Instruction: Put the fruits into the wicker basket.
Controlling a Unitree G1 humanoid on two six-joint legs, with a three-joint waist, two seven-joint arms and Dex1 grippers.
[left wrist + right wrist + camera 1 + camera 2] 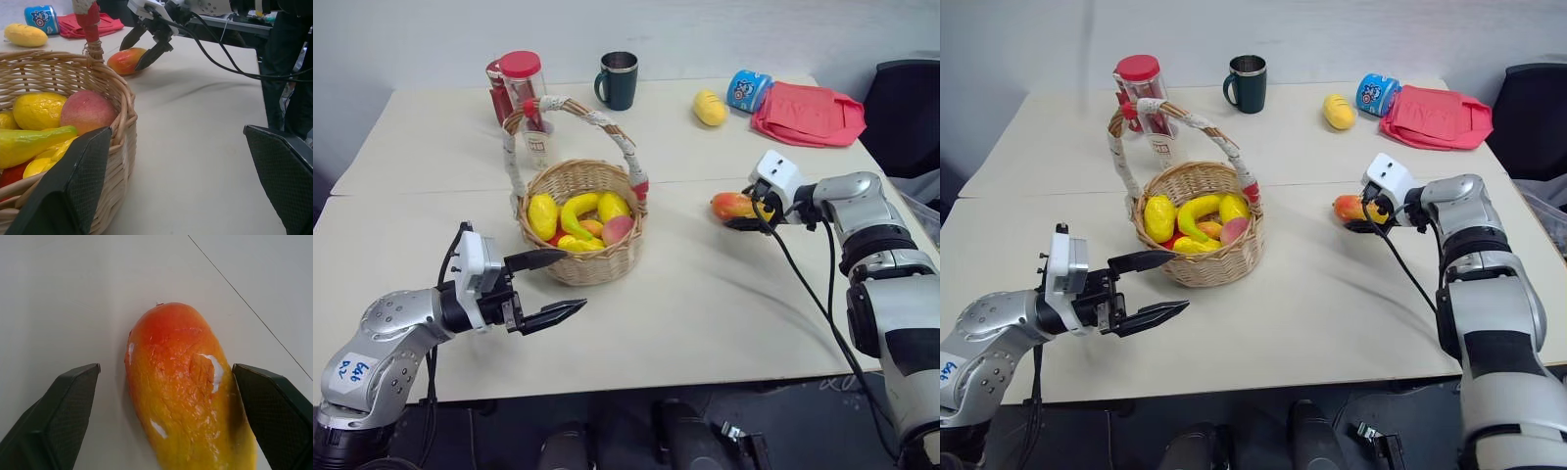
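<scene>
We look down from head height over the table (705, 294), our left wrist camera skims level past the wicker basket (73, 73), our right wrist camera sits close above the mango (186, 391), which every view shares

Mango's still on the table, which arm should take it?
Right. The right gripper is open with its fingers on either side of the mango. The left gripper is open too, on the wicker basket's near side.

A wide strip of bare cream bench (705, 304) lies open at centre frame, between the round tan wicker basket (579, 257) and the orange-red mango (732, 206) at right. The basket's tall white-wrapped arched handle (570, 110) spans its mouth (entry is free from the lower side). Behind it, upper left, stands a red-lidded clear jar (523, 90), with a dark green mug (619, 79) near it.
</scene>
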